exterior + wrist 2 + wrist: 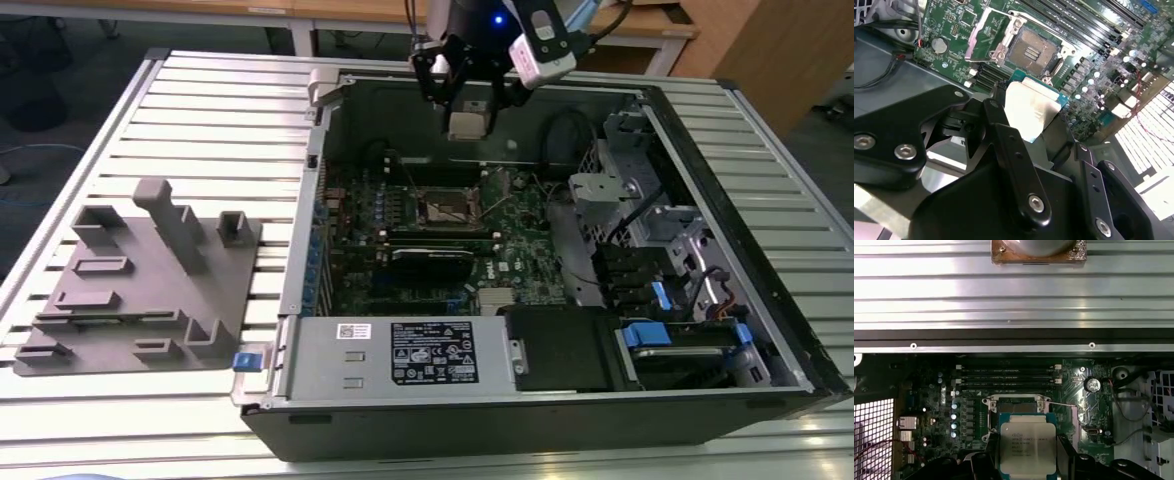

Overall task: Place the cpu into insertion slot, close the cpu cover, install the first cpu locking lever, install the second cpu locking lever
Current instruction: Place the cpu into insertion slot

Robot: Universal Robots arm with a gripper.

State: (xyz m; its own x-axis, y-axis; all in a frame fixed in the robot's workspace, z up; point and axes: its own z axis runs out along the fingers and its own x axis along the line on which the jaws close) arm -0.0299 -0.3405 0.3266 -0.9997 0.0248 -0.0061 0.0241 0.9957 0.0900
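My gripper (467,115) hangs above the far end of the open computer case, shut on the cpu (469,125), a small silver-grey square chip. In both wrist views the cpu (1027,447) (1031,107) sits clamped between the black fingers (1004,135). The insertion slot (447,207) is a black square socket on the green board, below the gripper and nearer the case middle. In the second wrist view the insertion slot (1032,50) lies bare, and the cpu cover (985,36) is swung open beside it. The cpu is well above the board, apart from the socket.
The computer case (300,250) lies open on a slatted aluminium table (200,110). A grey moulded fixture (134,270) sits at the exterior view's left. Drive cages and cables (654,250) fill the case's right side; a power supply (400,355) lies at its near end.
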